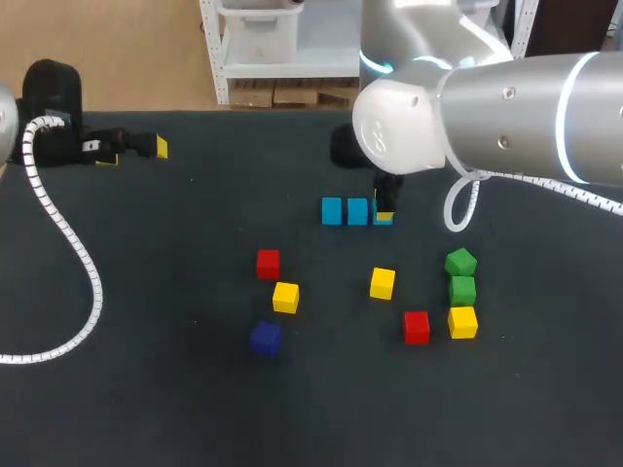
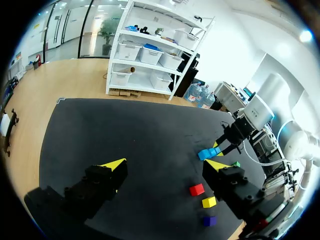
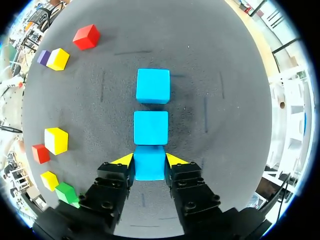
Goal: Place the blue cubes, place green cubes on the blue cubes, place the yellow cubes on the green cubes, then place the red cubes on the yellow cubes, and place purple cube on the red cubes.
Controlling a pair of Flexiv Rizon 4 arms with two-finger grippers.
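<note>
Right tool (image 3: 149, 160) apparently gripping end blue cube (image 3: 149, 167) of three on worktop (image 1: 146, 292); left tool (image 2: 165, 164) spread wide.

Right pincer (image 1: 384, 212) at blue cube (image 1: 382, 222)

Robotics lab, two robot arms (image 1: 526, 107) over a black table (image 1: 146, 409), scattered coloured cubes (image 1: 383, 283)

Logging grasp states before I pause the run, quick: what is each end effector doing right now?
Left end effector: open, holding nothing.
Right end effector: closed on a blue cube.
</note>
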